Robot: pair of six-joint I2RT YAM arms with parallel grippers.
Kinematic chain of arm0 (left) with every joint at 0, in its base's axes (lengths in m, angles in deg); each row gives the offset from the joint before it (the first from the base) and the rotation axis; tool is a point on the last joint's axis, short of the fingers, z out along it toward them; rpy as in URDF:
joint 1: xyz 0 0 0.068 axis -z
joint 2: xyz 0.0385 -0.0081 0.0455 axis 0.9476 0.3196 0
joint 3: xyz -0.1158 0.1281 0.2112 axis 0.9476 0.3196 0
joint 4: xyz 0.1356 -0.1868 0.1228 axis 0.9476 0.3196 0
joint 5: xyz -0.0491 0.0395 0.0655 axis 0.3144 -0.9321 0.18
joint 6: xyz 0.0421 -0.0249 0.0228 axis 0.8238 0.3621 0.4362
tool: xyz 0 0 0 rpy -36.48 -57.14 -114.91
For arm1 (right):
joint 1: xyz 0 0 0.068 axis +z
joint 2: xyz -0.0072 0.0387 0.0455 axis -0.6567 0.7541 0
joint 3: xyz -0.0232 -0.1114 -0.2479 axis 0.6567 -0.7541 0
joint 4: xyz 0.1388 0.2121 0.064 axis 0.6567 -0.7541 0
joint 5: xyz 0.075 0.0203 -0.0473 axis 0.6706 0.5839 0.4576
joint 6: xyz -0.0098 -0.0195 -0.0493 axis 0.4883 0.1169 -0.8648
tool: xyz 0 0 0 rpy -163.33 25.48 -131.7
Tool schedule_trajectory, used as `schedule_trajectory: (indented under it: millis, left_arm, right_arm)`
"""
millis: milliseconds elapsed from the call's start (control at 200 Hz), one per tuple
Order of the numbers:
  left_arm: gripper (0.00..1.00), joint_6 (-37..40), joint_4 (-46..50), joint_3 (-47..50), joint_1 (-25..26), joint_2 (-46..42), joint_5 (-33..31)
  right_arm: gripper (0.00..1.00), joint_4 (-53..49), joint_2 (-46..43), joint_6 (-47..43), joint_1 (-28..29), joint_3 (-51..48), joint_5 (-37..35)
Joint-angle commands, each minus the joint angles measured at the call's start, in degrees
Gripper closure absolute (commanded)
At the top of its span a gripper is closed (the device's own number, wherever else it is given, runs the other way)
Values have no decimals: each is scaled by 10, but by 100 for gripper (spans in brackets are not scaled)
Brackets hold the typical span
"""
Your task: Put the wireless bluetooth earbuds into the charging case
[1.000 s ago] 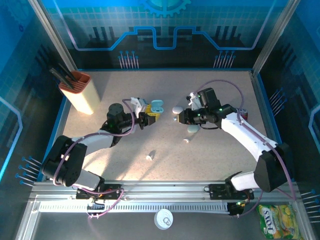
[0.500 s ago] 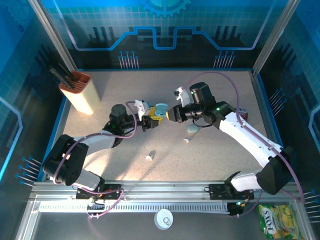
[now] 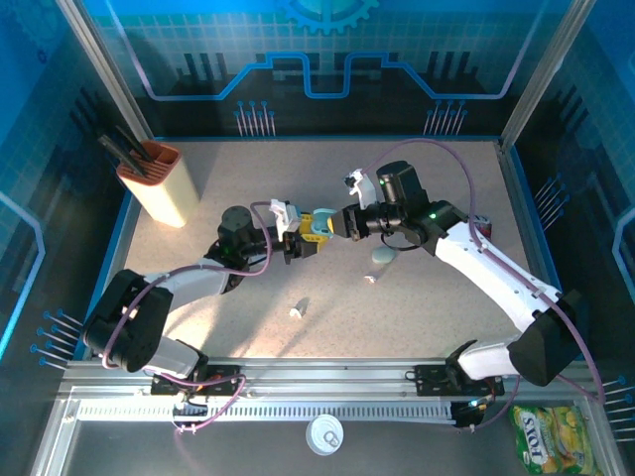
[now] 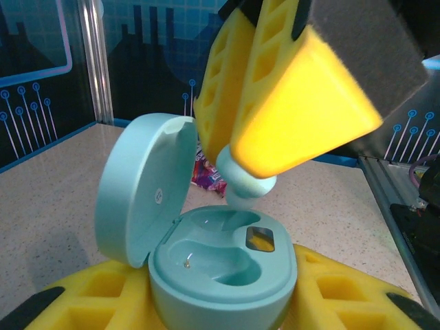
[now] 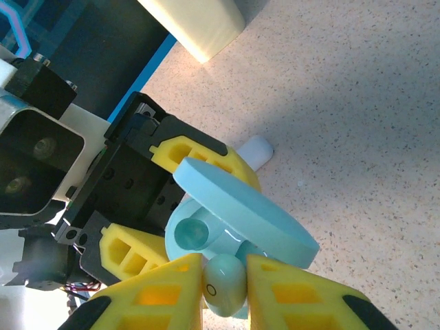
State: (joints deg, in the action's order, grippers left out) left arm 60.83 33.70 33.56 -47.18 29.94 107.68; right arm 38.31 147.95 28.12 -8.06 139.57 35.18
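**Speckled table, blue circuit-print walls**

On the beige speckled table (image 3: pixel 198 268), ringed by blue-lit panels, the left gripper (image 3: pixel 304 234) clamps the base of the open mint charging case (image 4: pixel 220 275) mid-table. The right gripper (image 5: pixel 225 275) pinches a pale earbud (image 4: pixel 244 185) just above the case's wells. Two loose earbuds (image 3: pixel 297 310) lie nearer the arms' bases.
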Motion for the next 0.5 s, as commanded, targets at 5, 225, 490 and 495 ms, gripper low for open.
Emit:
schedule_trajectory:
  millis: [5,225,490,495]
  left_arm:
    - [61,-2,-17,-16,5,-16,23]
    - [61,-19,-45,-11,5,-15,10]
    - [61,-39,-75,-8,5,-9,6]
    - [61,-38,-75,-8,5,-10,6]
  right_arm:
    - [80,17,2,4,4,-3,15]
    - [80,7,1,6,4,-6,11]
    - [78,-12,15,12,3,-1,-5]
    - [78,-12,15,11,3,-1,-5]
